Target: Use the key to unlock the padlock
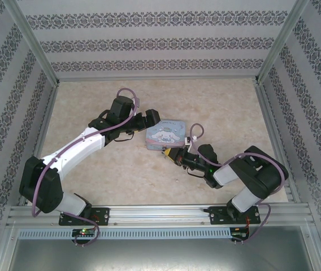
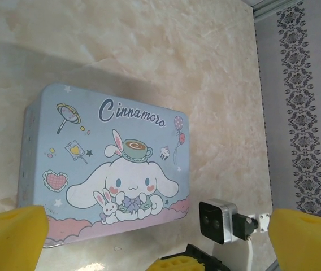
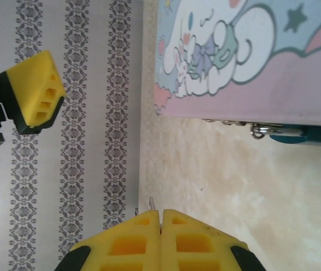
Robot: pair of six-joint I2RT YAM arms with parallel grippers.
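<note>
I kept the right gripper (image 3: 160, 220) pressed together on a thin metal sliver, probably the key (image 3: 152, 202), pointed toward the padlock (image 3: 296, 134) at the tin's (image 3: 251, 84) edge. The left gripper (image 2: 157, 226) sat spread just beside the tin, seemingly ready to steady it.

Left arm (image 1: 73, 149) and right arm (image 1: 226, 173): white link shells between bulky black joint housings. Purple cable (image 1: 128, 93) runs along each, arcing loose near the wrist. Right hand (image 3: 160, 217): fingers (image 3: 132, 248) are bright yellow blocks with rectangular pockets moulded in, on black mounts.
</note>
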